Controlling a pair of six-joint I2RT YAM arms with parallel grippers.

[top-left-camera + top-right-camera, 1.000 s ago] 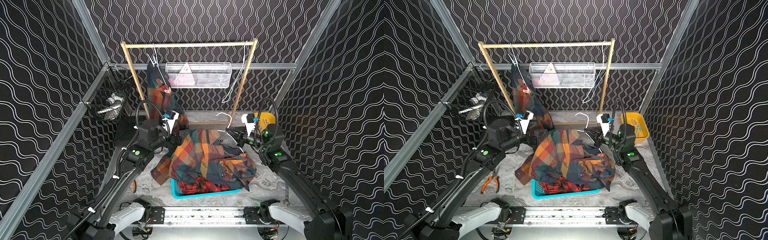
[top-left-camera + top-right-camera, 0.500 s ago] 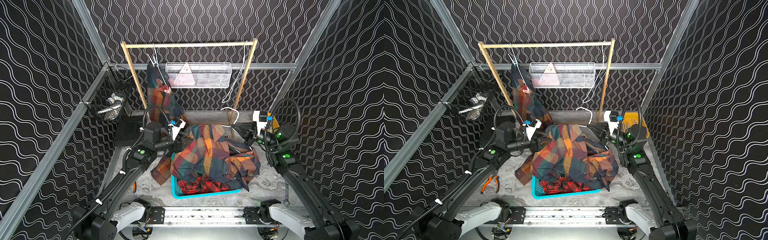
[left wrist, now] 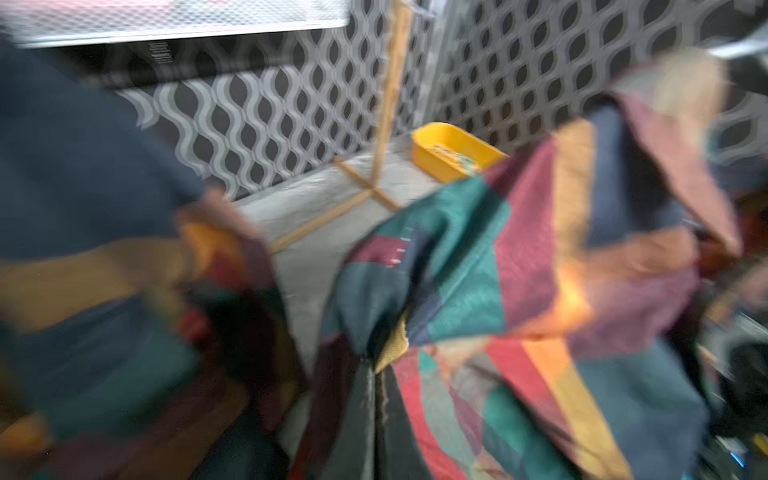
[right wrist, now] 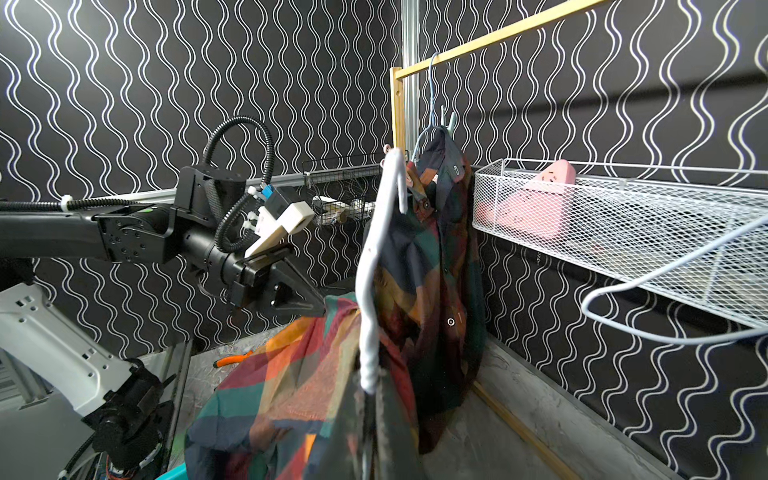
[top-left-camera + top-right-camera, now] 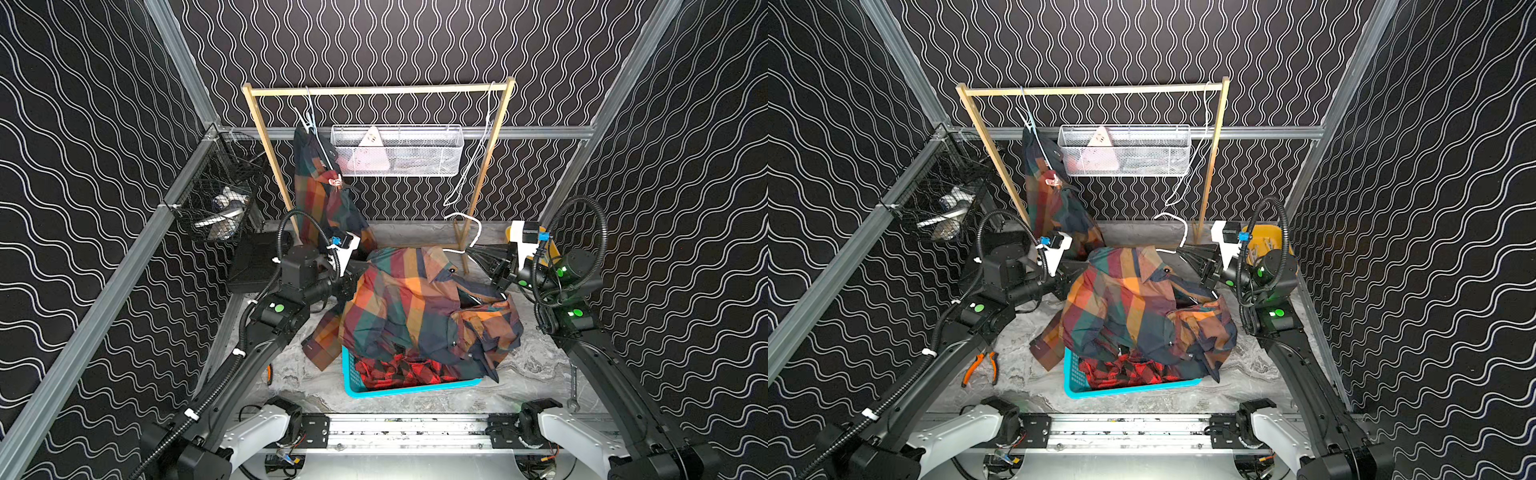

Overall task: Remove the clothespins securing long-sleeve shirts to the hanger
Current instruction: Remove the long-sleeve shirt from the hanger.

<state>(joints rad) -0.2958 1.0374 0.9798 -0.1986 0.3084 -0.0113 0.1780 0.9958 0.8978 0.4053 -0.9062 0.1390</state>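
Note:
A big-check long-sleeve shirt (image 5: 407, 307) (image 5: 1125, 307) is stretched between both grippers above a blue basket. My left gripper (image 5: 361, 274) (image 3: 372, 365) is shut on a fold of its fabric (image 3: 465, 266). My right gripper (image 5: 469, 252) (image 4: 368, 390) is shut on the neck of its white hanger (image 4: 376, 249) (image 5: 461, 216). A second check shirt (image 5: 320, 199) (image 4: 440, 266) hangs at the rack's left end, with a pink clothespin (image 5: 333, 181) (image 5: 1054, 180) on it and a pale teal one (image 4: 451, 120) near its hanger's hook. A red-and-black shirt (image 5: 399, 370) lies in the basket.
The blue basket (image 5: 411, 388) sits at the front centre. A yellow tray (image 5: 1266, 245) (image 3: 453, 151) stands behind the right arm. A white mesh basket (image 5: 397, 151) and a black wire basket (image 5: 216, 199) hang on the walls. An empty hanger (image 4: 665, 307) dangles at the rack's right end. Orange pliers (image 5: 980, 365) lie front left.
My left gripper has gone from open to shut on the shirt's fabric. The right arm drew the white hanger back and to the right, spreading the shirt.

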